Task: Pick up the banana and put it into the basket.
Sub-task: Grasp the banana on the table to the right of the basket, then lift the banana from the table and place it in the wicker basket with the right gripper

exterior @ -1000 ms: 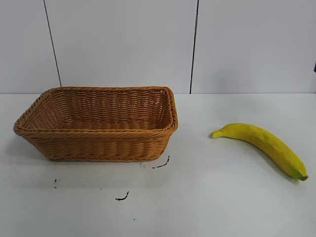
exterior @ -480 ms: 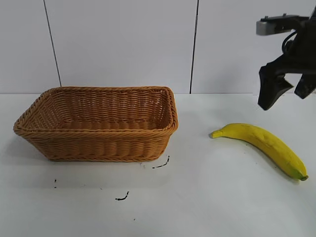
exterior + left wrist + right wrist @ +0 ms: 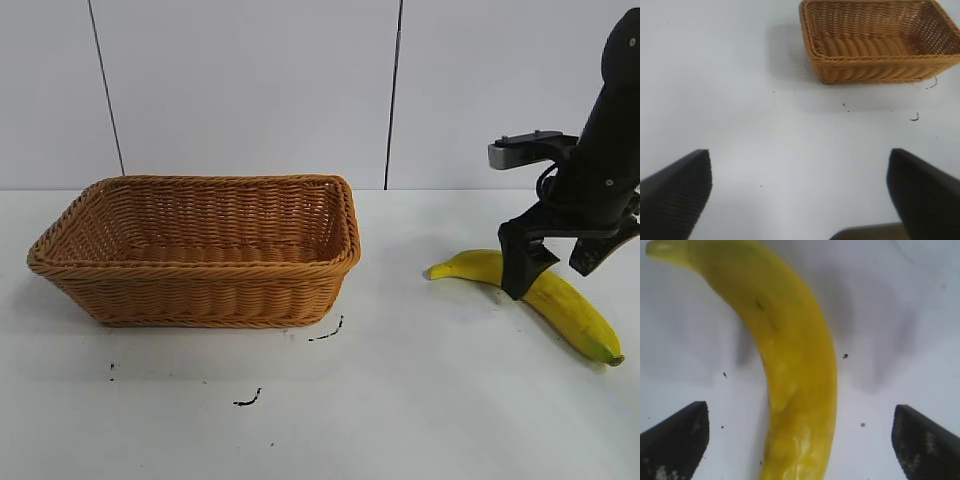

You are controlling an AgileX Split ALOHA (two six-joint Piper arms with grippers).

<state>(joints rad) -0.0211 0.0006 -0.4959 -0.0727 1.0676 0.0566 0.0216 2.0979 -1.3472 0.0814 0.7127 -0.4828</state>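
surroundings: white table (image 3: 420, 400) with small black marks (image 3: 247, 400) in front of the basket (image 3: 200, 250); nothing lies between basket and banana
banana (image 3: 570, 305): bright yellow, curved, dark tip; on the table well right of the basket
right gripper (image 3: 557, 265): fingers wide apart, straddling the banana's middle, not clamped
left gripper (image 3: 800, 200): fingers apart over bare table

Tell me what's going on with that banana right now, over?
Right gripper open, straddling the banana, no grip yet. Left gripper open, parked well away from the basket. Banana flat on the table; basket empty. Nothing in the way.
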